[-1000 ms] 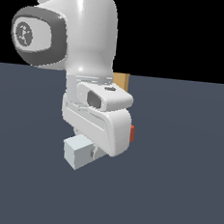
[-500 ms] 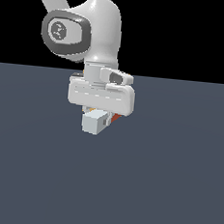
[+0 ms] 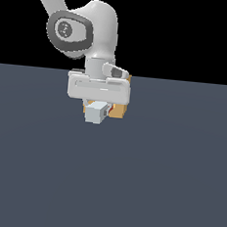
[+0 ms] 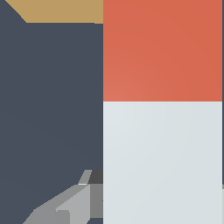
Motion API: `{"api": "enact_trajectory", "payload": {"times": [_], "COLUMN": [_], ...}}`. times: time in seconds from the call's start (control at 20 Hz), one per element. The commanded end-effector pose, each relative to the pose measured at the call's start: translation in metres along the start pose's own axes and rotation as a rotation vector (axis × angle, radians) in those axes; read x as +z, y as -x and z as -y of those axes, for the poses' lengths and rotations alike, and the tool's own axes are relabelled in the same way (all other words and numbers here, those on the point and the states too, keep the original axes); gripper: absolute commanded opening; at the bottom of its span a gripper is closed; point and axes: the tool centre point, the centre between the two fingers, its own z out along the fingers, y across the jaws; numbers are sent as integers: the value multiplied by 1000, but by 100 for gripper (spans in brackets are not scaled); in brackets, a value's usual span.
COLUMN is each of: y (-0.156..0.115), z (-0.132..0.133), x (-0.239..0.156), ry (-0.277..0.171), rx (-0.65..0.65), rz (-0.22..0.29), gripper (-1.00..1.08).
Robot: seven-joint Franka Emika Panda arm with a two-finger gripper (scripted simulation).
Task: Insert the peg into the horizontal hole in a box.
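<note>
My gripper (image 3: 97, 105) is shut on the peg (image 3: 95, 113) and holds it above the floor. In the exterior view the peg's pale grey-white end faces the camera. Its red-orange end (image 4: 162, 50) points toward the tan box (image 3: 119, 109), which shows only as slivers behind my hand and the peg. In the wrist view the peg (image 4: 162, 162) fills most of the picture, with an edge of the box (image 4: 61, 11) beyond its red end. One grey finger (image 4: 72, 208) shows beside the white part. The hole is hidden.
The dark grey floor (image 3: 168, 179) spreads all around. The white arm and its hand (image 3: 98, 87) cover most of the box in the exterior view.
The arm has swung toward the exterior view's right and away from the camera. The hand has turned square-on, carrying the peg up to the box.
</note>
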Motion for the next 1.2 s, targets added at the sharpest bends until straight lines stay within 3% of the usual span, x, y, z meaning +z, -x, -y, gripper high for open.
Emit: {"api": "enact_trajectory", "payload": {"times": [0.0,0.75,1.15], "y": [0,1,-38], "z": [-1,-2,-1], "x": [-2,-2,-3], "ry": [4,3,4], "rx": [-2,5,5], "rz": [-1,-1,-2], "gripper": [-100,-100,-100]}}
